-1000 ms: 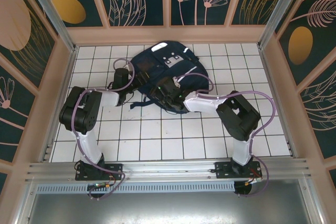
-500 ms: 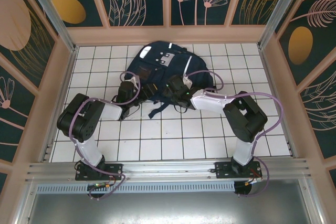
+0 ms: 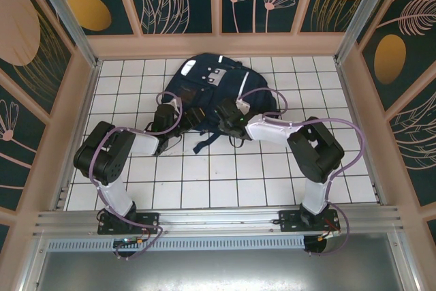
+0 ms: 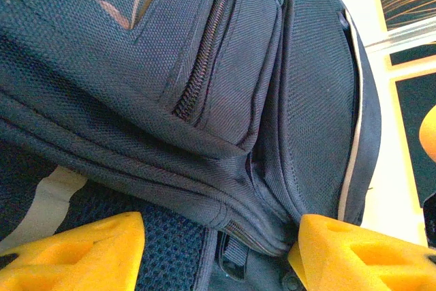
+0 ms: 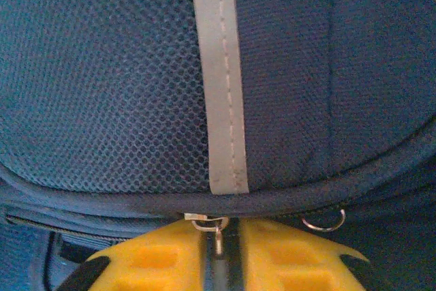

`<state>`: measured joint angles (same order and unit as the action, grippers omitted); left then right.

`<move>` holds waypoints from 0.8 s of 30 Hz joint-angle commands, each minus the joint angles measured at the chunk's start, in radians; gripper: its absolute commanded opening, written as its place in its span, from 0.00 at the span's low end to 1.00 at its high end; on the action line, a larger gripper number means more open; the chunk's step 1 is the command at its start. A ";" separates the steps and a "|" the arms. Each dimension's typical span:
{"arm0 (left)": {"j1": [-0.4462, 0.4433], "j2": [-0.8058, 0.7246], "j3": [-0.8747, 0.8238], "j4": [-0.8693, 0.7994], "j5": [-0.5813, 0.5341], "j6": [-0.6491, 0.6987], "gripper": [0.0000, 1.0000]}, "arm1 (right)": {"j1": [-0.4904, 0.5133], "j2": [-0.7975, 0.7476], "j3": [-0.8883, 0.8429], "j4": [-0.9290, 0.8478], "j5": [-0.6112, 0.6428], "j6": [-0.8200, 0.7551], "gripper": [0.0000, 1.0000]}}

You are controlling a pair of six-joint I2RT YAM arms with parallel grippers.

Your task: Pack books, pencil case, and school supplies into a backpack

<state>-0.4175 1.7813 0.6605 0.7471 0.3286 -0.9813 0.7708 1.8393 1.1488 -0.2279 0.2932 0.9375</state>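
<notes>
Navy woven backpack point(image 3: 208, 86) on white tiled table point(image 3: 225, 182), grey reflective stripe point(image 5: 221, 80) across mesh, left gripper point(image 4: 218, 236) spread wide against its seam, right gripper point(image 5: 221, 247) pinching the zipper pull point(image 5: 216, 231).

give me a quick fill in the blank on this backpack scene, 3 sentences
1. The backpack lies on a table covered in white ____.
2. The right gripper has its jaws shut on the metal zipper pull; its fingers are coloured ____.
3. The left gripper has its jaws ____, one on each side of the backpack's edge.

Missing words: tiles; yellow; open
</notes>
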 commanded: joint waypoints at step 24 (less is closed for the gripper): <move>0.137 0.107 0.205 -0.259 -0.059 0.115 0.64 | -0.335 -0.269 -0.073 -0.160 -0.309 -0.535 0.00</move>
<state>-0.3077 1.8355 0.8238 0.5671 0.3454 -0.9062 0.4500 1.6234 1.0760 -0.3279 0.0368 0.4484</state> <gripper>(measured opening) 0.637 0.053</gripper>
